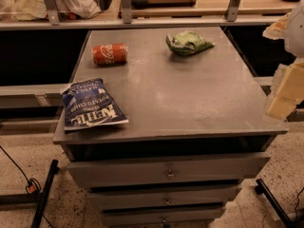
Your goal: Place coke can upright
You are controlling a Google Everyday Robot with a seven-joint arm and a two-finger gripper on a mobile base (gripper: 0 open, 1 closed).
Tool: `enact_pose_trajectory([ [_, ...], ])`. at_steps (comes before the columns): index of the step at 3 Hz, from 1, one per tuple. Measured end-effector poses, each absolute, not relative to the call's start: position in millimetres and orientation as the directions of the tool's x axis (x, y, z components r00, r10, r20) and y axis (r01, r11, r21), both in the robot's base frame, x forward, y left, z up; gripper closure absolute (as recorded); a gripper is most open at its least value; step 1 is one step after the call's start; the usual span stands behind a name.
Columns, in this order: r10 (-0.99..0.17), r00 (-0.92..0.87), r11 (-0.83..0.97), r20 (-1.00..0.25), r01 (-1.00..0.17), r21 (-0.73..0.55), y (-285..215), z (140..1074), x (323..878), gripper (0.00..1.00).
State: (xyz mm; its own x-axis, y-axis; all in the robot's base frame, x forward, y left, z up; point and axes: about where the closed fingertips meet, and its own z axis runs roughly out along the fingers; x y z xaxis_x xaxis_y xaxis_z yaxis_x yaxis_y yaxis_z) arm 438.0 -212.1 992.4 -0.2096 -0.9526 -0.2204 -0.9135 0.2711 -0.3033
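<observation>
The coke can (109,54) is red-orange with white script. It lies on its side near the far left corner of the grey cabinet top (185,99). My gripper (284,96) shows as pale cream parts at the right edge of the view, above the cabinet's right side. It is far to the right of the can and holds nothing that I can see.
A green snack bag (188,42) lies at the far middle of the top. A dark blue Kettle chips bag (91,109) lies at the front left corner. Drawers (166,172) are below. A railing and shelf (142,20) run behind the cabinet.
</observation>
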Motion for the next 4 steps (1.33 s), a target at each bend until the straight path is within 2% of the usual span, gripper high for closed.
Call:
enact_pose_trajectory([
  [2, -0.962, -0.185, 0.243, -0.2, -0.915, -0.321, -208, 992, 452, 0.0],
  [4, -0.99, -0.058, 0.102, -0.132, -0.928, -0.359, -164, 959, 569, 0.0],
])
